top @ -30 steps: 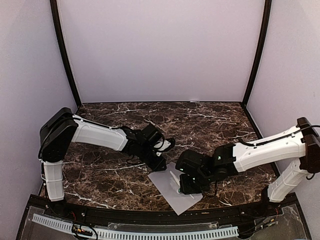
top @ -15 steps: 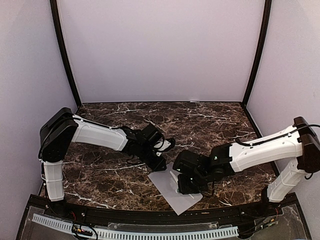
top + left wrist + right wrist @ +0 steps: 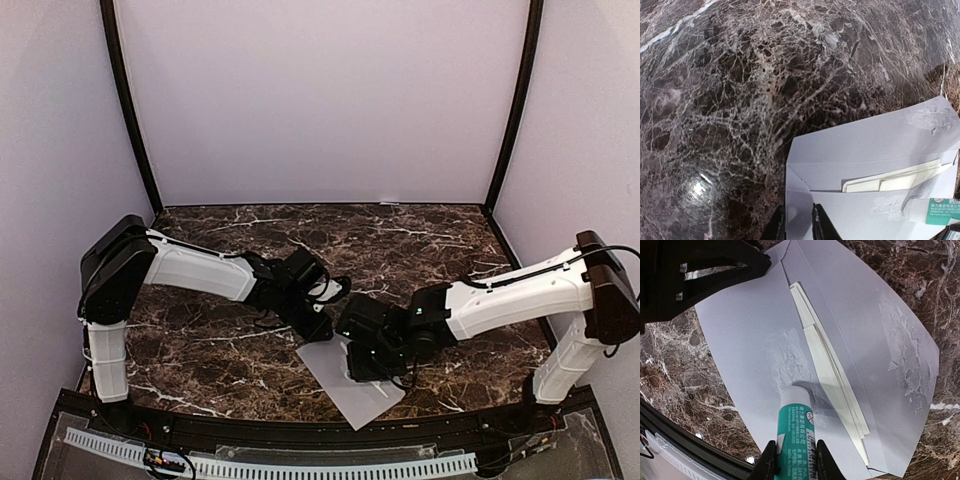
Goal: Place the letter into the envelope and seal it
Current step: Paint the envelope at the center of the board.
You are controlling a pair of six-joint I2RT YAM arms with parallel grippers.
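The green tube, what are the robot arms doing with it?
It's a glue stick. The right end effector holds it, tip down on the envelope, where glue is smeared. The letter is already tucked inside, and the flap is open, not sealed yet. The left end effector rests on the envelope's corner, seemingly steadying it.

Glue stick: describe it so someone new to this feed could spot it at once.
On the dark marble table, a pale grey envelope lies open near the front edge. The glue stick points tip-down at it, held in the right gripper. It is the only teal-and-white tube, beside the cream letter in the pocket.
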